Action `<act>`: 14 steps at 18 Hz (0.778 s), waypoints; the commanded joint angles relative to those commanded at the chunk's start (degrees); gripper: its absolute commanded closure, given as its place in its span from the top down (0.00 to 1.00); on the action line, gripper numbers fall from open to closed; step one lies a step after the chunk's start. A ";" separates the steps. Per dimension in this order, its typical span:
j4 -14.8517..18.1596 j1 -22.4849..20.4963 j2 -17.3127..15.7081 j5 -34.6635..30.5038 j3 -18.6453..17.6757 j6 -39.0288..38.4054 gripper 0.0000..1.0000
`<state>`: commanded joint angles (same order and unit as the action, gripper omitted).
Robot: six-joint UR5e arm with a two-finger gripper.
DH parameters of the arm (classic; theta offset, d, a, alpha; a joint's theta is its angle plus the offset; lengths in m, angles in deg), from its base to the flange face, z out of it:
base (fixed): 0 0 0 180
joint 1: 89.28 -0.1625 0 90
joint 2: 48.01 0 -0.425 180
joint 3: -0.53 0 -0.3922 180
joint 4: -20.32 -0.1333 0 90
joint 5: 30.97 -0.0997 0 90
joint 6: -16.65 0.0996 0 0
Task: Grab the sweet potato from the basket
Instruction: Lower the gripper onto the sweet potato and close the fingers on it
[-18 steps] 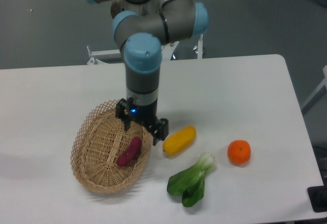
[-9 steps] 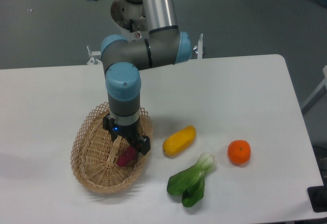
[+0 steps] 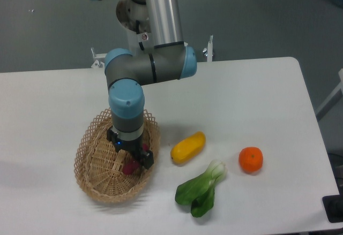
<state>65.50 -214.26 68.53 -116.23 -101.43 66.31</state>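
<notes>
Moved: black two-finger gripper [image 3: 130,160] now lower inside oval tan wicker basket [image 3: 91,179].
Fingers: straddling small magenta-purple sweet potato [image 3: 129,167]; grip unclear.

One fixed camera looks down from the front at the table [image 3: 252,93].

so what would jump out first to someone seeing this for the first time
The big grey and blue arm reaching straight down, its claw sunk into the wicker basket at the table's front left, nearly covering the magenta sweet potato. Next, the bright produce to the right on the white table: a yellow vegetable, a leafy green and an orange fruit.
</notes>
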 joint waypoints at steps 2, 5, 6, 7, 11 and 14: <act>0.00 0.09 0.61 -0.17 -0.09 0.00 1.00; 0.00 0.09 0.62 -0.88 0.09 0.00 0.95; -0.09 0.09 0.62 -0.88 0.17 0.00 0.84; 0.00 0.09 0.62 -0.97 0.26 0.00 0.70; 0.00 0.09 0.44 -1.14 0.44 0.00 0.35; 0.00 0.09 0.27 -1.14 0.70 0.00 0.27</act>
<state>65.50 -214.17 68.79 -117.37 -100.73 66.31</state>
